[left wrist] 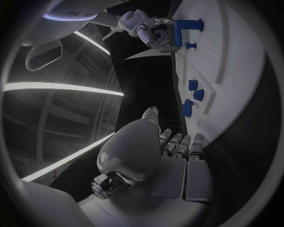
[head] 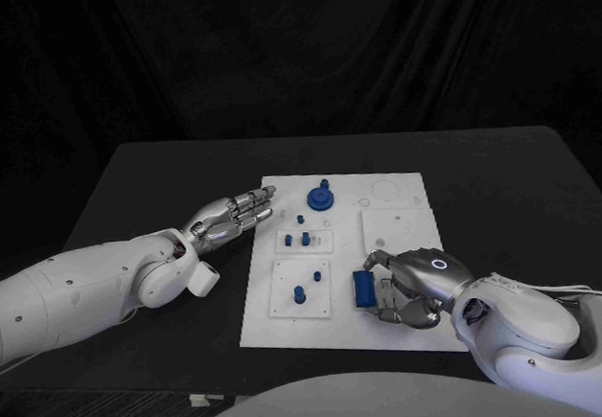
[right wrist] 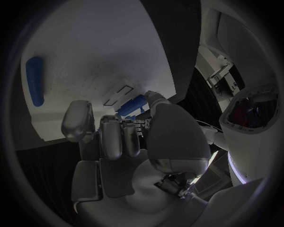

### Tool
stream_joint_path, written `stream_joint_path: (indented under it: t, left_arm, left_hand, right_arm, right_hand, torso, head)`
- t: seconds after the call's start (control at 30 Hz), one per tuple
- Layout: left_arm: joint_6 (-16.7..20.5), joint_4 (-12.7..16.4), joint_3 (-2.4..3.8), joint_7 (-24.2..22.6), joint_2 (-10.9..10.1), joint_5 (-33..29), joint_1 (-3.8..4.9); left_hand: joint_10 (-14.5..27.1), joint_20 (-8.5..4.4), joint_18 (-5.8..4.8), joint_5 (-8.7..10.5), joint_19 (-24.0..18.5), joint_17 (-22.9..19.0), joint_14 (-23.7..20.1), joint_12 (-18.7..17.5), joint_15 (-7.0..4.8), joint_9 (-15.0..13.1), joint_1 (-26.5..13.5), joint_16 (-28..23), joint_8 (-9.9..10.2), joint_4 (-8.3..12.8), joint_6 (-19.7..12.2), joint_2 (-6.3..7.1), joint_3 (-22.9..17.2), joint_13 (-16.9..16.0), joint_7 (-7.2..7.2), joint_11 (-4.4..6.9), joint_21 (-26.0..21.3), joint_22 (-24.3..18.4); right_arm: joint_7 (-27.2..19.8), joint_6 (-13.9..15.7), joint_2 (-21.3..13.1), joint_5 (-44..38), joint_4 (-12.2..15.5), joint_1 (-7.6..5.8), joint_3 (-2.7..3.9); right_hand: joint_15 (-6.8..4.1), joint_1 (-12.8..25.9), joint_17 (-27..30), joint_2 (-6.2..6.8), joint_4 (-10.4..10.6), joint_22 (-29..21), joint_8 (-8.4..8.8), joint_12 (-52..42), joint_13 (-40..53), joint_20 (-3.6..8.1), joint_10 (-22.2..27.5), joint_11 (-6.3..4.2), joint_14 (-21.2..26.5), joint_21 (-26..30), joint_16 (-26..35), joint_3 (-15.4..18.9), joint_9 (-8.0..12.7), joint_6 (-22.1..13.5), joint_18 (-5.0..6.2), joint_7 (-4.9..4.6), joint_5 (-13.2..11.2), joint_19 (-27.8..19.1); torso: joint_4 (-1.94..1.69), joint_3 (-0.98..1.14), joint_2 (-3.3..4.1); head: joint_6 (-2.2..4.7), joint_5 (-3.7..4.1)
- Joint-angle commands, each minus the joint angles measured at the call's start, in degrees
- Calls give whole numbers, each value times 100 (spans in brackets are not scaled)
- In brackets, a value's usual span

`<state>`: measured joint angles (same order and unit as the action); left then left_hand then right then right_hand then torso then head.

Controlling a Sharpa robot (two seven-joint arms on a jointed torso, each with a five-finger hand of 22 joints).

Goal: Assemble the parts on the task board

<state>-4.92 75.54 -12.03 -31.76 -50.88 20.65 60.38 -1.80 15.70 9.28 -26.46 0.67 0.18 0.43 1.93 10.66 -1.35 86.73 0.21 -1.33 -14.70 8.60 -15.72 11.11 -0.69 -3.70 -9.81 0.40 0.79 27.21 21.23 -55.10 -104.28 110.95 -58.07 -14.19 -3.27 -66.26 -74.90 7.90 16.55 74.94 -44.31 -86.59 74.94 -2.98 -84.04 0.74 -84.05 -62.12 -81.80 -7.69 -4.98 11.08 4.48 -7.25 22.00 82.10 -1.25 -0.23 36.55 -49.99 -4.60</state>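
— Right hand (head: 407, 292) sits nearest, low on the white board (head: 393, 236). Fingers curled round a blue block (head: 363, 288), thumb and fingers pinching it, its lower end on the board's near half.

— And further out?

— A small blue peg (head: 297, 293) stands on the lower left plate, two little studs (head: 297, 238) on the plate above, and a round blue knob (head: 321, 198) stands at the far end. Left hand (head: 230, 218) rests at the board's left edge, fingers straight, close together, holding nothing.

— Which step?

— Seating that block, I'd judge. Next move calls for lining it up with its slot and pressing down squarely. Can't tell which slot it belongs in.
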Motion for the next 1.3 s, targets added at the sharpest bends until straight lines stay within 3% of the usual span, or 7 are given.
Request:
stream_joint_path:
  t: [0.03,0.3,0.63,0.73,0.87,1.03,1.3]
  left_arm:
    - [-124,2,-34,247,13,16,-52]
    - [-120,9,-34,260,6,16,-53]
    - [-76,26,-34,199,-21,16,-54]
    - [-43,35,-34,108,-31,16,-54]
    - [51,53,-34,-92,-39,16,-54]
    - [259,107,-34,-414,-53,16,-54]
    - [589,169,-34,-780,-62,16,-53]
  left_hand:
    - [-7,50,-12,-2,9,1,-1,19,50,-5,20,8,-26,-6,-13,-5,-18,-9,-35,-25,31,5]
    - [-9,51,-11,-3,10,1,-1,22,49,-8,15,8,-30,-11,9,-6,-21,-9,-73,-27,32,6]
    - [-17,51,-9,-5,10,2,1,32,46,-10,14,9,-33,-13,23,-3,-22,-12,-93,-24,32,6]
    - [-23,43,-4,1,12,1,0,38,30,-10,9,8,-34,-10,30,42,-1,-13,-87,-33,34,8]
    - [-38,-5,45,2,11,-5,-16,60,-77,-12,-86,-2,-34,-77,68,229,147,-16,-25,-28,35,6]
    - [-49,-135,81,86,-11,-18,-43,78,-243,-17,-147,-21,-40,-190,131,310,244,-18,42,73,17,-15]
    - [41,-541,12,339,-62,-18,-43,-5,-567,27,-238,-21,27,-206,-164,353,390,6,779,438,-34,-71]
  right_arm:
    - [161,-52,-2,-16,2,15,0]
    - [114,97,-46,-16,37,15,0]
    - [-209,932,-444,175,310,-189,3]
    - [-331,1064,-626,902,388,-479,2]
    - [-329,790,-808,2094,324,-928,1]
    - [33,-211,-934,3396,51,-1449,0]
    - [513,-982,-939,3947,-301,-1670,-1]
  right_hand:
    - [39,-83,-31,1,15,790,63,41,1095,-28,-254,42,-308,38,27,126,62,-132,91,7,-133,-11]
    - [19,-43,-7,417,60,785,509,74,1057,-11,-228,21,-302,71,42,622,139,-517,94,34,-825,-16]
    - [-17,587,-140,836,78,832,-22,7,1124,29,-292,-21,-337,-111,-39,1094,48,-166,60,82,-1714,46]
    - [-13,711,-133,678,74,843,-147,-54,1189,27,-348,-14,-336,-159,-34,971,15,120,52,68,-1665,66]
    - [39,616,-146,-122,31,839,-711,-134,1273,-22,-416,44,-343,-142,-47,425,-200,958,54,47,-1011,66]
    - [5,587,-129,-343,2,856,-960,-214,1360,-6,-486,-11,-339,-217,-39,350,-358,2097,50,206,-621,96]
    - [-153,409,-432,-393,-9,1087,-321,-341,1506,156,-596,-187,-422,-1187,-257,428,-410,3230,-123,407,-850,383]
  torso:
    - [-1,1,-1]
    - [1,1,2]
    - [-1,2,-2]
    - [-2,2,-3]
    - [1,3,-2]
    - [-7,2,-4]
    - [-4,-6,-9]
  head:
    - [-1,-2]
    - [-1,-8]
    - [-1,-6]
    - [-1,11]
    - [-1,30]
    - [-1,51]
    - [-1,65]
